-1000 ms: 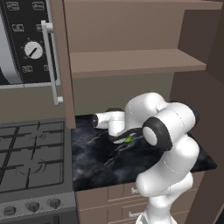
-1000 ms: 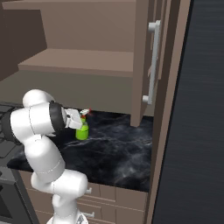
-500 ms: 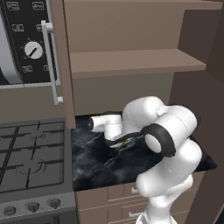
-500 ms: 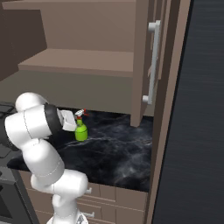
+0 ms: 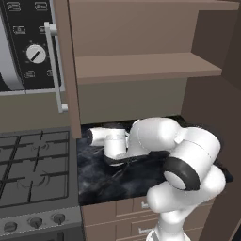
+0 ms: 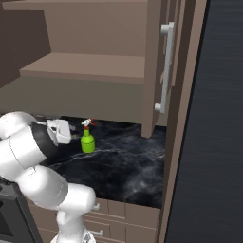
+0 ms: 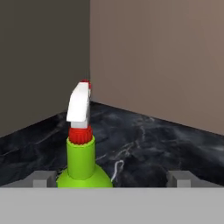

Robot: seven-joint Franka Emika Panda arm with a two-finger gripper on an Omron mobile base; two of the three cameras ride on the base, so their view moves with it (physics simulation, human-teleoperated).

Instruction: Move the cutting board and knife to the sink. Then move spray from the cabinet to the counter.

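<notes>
One glossy green spray (image 7: 83, 164) upright on veined black counter (image 7: 144, 144), wide-open claw (image 7: 112, 178) empty.

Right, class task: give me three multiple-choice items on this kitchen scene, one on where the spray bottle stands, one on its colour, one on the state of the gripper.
1. Where does the spray bottle stand?
A on the cabinet shelf
B on the counter
C on the stove

2. What colour is its body?
A blue
B green
C white

3. How is the gripper?
A open, holding nothing
B shut on the bottle
C shut on a knife

Key: 1 B, it stands upright on the black counter. 2 B, the body is bright green under a red neck. 3 A, the fingertips stand wide apart beside the bottle.
</notes>
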